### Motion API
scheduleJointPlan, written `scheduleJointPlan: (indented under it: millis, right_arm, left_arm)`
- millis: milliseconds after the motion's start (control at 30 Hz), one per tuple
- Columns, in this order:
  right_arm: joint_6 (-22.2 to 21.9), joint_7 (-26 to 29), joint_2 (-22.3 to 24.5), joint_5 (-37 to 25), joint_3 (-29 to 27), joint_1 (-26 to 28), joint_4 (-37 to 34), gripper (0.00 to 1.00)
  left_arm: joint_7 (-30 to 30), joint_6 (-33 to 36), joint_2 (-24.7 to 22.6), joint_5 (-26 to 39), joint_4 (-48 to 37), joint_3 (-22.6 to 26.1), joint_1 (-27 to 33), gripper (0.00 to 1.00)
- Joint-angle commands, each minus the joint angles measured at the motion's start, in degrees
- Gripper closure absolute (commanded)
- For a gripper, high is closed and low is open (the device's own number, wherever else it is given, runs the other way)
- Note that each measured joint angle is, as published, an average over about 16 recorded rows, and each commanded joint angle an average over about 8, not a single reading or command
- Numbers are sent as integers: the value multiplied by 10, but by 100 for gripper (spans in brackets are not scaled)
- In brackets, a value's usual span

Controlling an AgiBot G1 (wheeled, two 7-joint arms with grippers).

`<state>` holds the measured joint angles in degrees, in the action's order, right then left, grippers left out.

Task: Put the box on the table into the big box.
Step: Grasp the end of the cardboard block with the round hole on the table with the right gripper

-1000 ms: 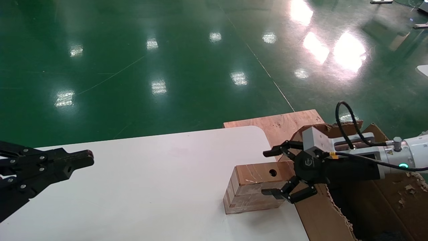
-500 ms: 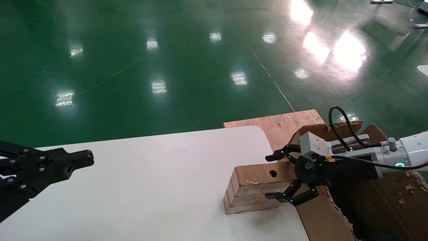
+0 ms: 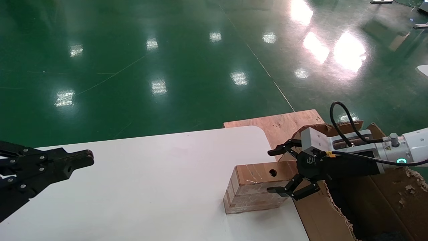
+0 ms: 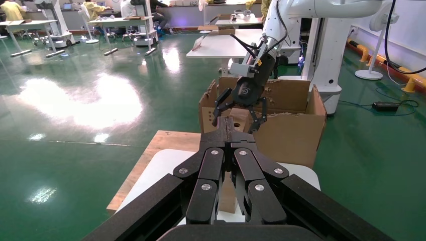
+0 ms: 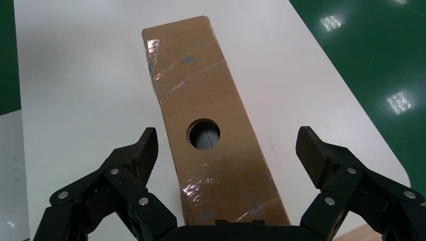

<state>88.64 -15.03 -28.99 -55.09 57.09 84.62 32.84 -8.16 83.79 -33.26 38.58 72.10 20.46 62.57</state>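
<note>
The box (image 3: 257, 187) stands on the table (image 3: 150, 187) near its right edge, brown and taped, with a round hole in its top face. My right gripper (image 3: 270, 172) reaches in from over the big box (image 3: 384, 201) and is open. One finger is on each side of the box's near end. In the right wrist view the box (image 5: 201, 90) runs away between the spread fingers of the right gripper (image 5: 227, 145), with a gap on both sides. My left gripper (image 3: 88, 158) hovers shut over the table's left part, holding nothing.
A brown plywood board (image 3: 277, 122) lies beyond the table's rounded far corner, beside the big box. The big box's torn flap (image 3: 321, 214) abuts the table's right edge. Green floor surrounds everything. In the left wrist view the left gripper (image 4: 225, 123) points toward the big box (image 4: 296, 135).
The right gripper dipped a little, then rose again and drifted slightly toward the big box, staying open around the box's end. The box and the left arm have not moved.
</note>
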Motion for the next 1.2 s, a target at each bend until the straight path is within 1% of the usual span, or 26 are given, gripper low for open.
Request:
scheduleJointPlan:
  millis: [33, 233, 267, 300, 367, 400, 500, 533, 567, 633, 667, 1200]
  right_arm:
    - [-1, 2, 2, 0, 0, 2, 4, 0]
    - [-5, 6, 7, 1, 1, 0, 17, 0]
    - [-6, 7, 8, 1, 2, -1, 18, 0]
    - [-6, 7, 8, 1, 2, -1, 20, 0]
    - [-7, 8, 9, 1, 2, -1, 22, 1]
    - [-7, 9, 9, 1, 2, 0, 22, 8]
    - [-8, 9, 10, 1, 3, 0, 23, 46]
    - [-8, 9, 10, 1, 3, -1, 23, 58]
    - [-8, 9, 10, 1, 3, -1, 23, 71]
    - [-8, 9, 10, 1, 3, -1, 23, 95]
    - [-8, 9, 10, 1, 3, -1, 23, 100]
    - [-8, 8, 9, 1, 2, -1, 21, 100]
  left_arm:
    - [0, 0, 0, 0, 0, 0, 0, 100]
    - [0, 0, 0, 0, 0, 0, 0, 100]
    - [0, 0, 0, 0, 0, 0, 0, 98]
    - [0, 0, 0, 0, 0, 0, 0, 88]
    - [0, 0, 0, 0, 0, 0, 0, 63]
    - [0, 0, 0, 0, 0, 0, 0, 50]
    - [0, 0, 0, 0, 0, 0, 0, 13]
    - [0, 0, 0, 0, 0, 0, 0, 2]
    - [0, 0, 0, 0, 0, 0, 0, 0]
    - [0, 0, 0, 0, 0, 0, 0, 0]
    - [0, 0, 0, 0, 0, 0, 0, 0]
    - [0, 0, 0, 0, 0, 0, 0, 0]
